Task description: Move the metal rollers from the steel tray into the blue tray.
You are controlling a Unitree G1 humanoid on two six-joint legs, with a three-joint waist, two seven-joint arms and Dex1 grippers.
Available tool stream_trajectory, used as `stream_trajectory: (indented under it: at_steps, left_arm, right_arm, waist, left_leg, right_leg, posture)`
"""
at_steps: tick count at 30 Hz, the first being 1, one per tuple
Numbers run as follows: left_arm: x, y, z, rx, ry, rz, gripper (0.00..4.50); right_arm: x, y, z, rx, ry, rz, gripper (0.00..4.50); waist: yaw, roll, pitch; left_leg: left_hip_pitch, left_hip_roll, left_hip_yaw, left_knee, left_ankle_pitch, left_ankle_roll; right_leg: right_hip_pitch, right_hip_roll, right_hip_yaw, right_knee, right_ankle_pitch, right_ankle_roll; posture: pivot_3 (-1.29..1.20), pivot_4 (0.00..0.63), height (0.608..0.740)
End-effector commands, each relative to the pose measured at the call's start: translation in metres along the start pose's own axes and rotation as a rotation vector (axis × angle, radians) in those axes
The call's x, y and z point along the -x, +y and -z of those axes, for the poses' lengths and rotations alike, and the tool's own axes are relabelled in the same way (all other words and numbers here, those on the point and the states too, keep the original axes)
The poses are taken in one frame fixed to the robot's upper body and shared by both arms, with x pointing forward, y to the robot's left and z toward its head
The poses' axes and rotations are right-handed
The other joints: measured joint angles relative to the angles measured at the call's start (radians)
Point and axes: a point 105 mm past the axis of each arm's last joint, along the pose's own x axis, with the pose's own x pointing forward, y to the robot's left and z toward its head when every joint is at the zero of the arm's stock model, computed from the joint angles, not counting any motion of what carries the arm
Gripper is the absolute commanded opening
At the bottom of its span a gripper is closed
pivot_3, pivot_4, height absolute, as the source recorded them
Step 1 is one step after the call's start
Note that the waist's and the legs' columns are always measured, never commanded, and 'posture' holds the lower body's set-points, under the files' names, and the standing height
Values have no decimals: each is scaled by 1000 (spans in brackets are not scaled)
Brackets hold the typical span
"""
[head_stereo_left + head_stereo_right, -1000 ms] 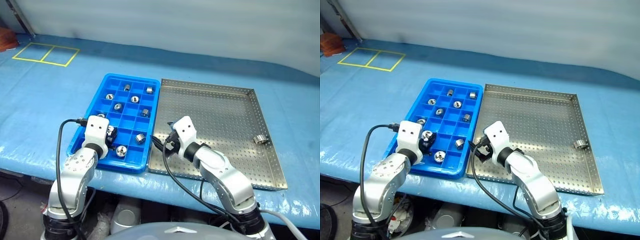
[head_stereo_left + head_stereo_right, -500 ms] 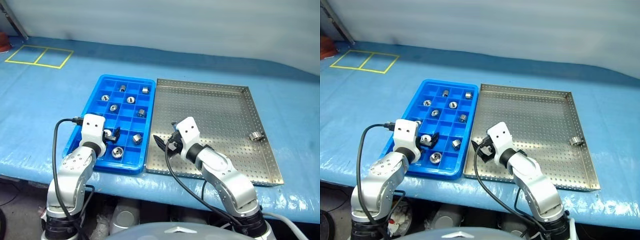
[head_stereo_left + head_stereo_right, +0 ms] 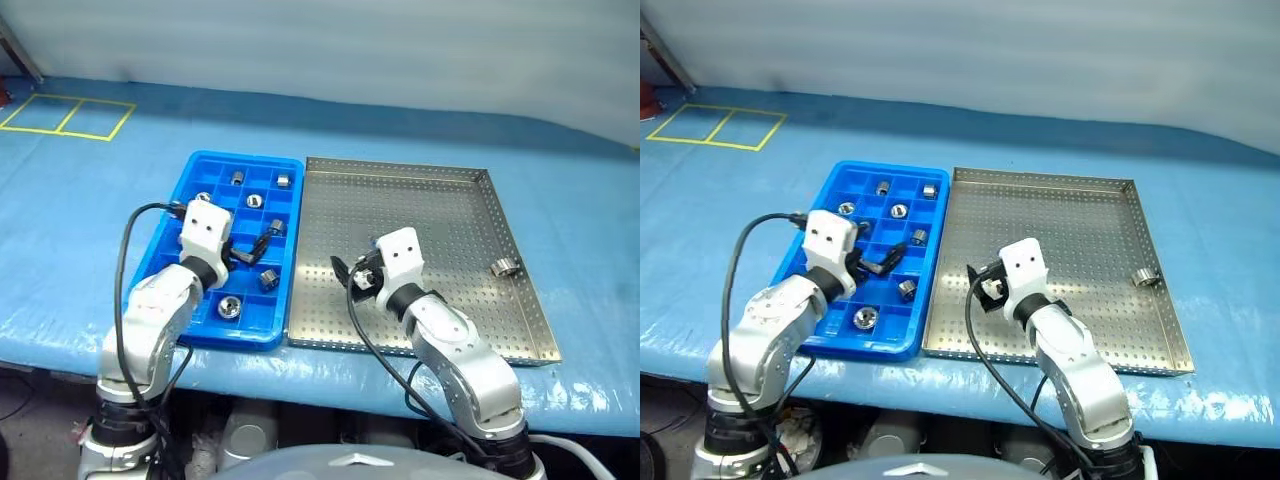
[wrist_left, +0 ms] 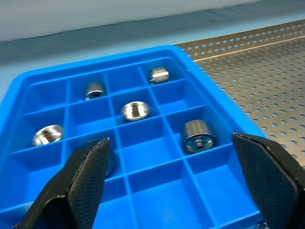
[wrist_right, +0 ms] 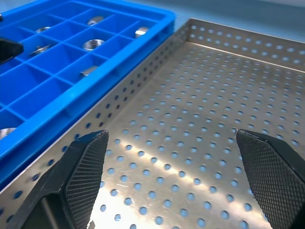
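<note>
Blue plastic sheeting covers the tabletop [image 3: 90, 210], with a pale wall behind it and yellow tape squares [image 3: 65, 116] marked at the far 10 o'clock corner. Two trays lie side by side, long edges touching: the blue tray [image 3: 170, 258] on the robot's left and the steel tray [image 3: 440, 215] on its right.

Over the near half of the blue tray hangs the left gripper [image 3: 250, 252], its forearm rising from 7 o'clock and the white wrist block sitting above the tray's left-hand column. Its black fingers [image 4: 90, 176] are spread wide with nothing between them, pointing forward and toward 2 o'clock. A black cable [image 3: 125, 270] loops from the wrist down past the tabletop's near edge.

Reaching in from 5 o'clock, the right gripper [image 3: 352, 276] hovers above the near left part of the steel tray, just beside the shared edge. Its fingers [image 5: 86, 167] also stand fully apart and empty, aimed along the perforated base.

Most of the metal rollers [image 4: 135, 110] rest in separate compartments of the blue tray, several in the far rows and two more in the near rows, at [image 3: 268, 279] and [image 3: 229, 308]. One roller [image 3: 503, 267] lies alone in the steel tray at its right rim, around 3 o'clock, well apart from both grippers. Bare perforated base lies between the right gripper and that roller.
</note>
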Motion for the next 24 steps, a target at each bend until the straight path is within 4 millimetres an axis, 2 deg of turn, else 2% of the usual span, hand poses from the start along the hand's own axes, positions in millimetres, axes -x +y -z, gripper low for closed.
stream_trajectory:
  at_steps: [1,7,13,19,24]
  left_arm:
    - [-13,-17,-21,-68,-93,112,4430]
    - [-35,-43,-30,-102,-155,275,4430]
    - [-51,-73,-34,-92,-160,465,4430]
    - [-67,-89,-29,-81,-116,510,4430]
    - [-85,-102,-26,-83,-94,527,4430]
  right_arm:
    - [8,-17,-14,-23,-69,146,4500]
    - [12,-27,-13,-69,-80,264,4500]
    - [18,-41,-7,-146,-67,414,4500]
    - [27,-51,-5,-156,-56,492,4500]
    - [48,-46,-6,-126,-56,463,4500]
  waist:
    - [-15,0,0]
    - [-69,0,0]
    - [-99,0,0]
    - [-127,0,0]
    - [-139,1,-1]
  left_leg:
    - [0,0,0,0,0,0]
    - [1,0,2,0,0,0]
    - [1,0,3,0,0,0]
    - [2,0,5,0,0,1]
    - [2,0,5,0,0,1]
  right_leg:
    - [0,0,0,0,0,0]
    - [0,1,3,1,1,1]
    - [-1,1,4,1,1,1]
    - [-1,1,7,1,1,2]
    - [-1,2,7,2,1,2]
  posture:
    - [142,150,740]
    - [53,150,740]
    - [-15,150,740]
    - [-67,150,740]
    - [-113,150,740]
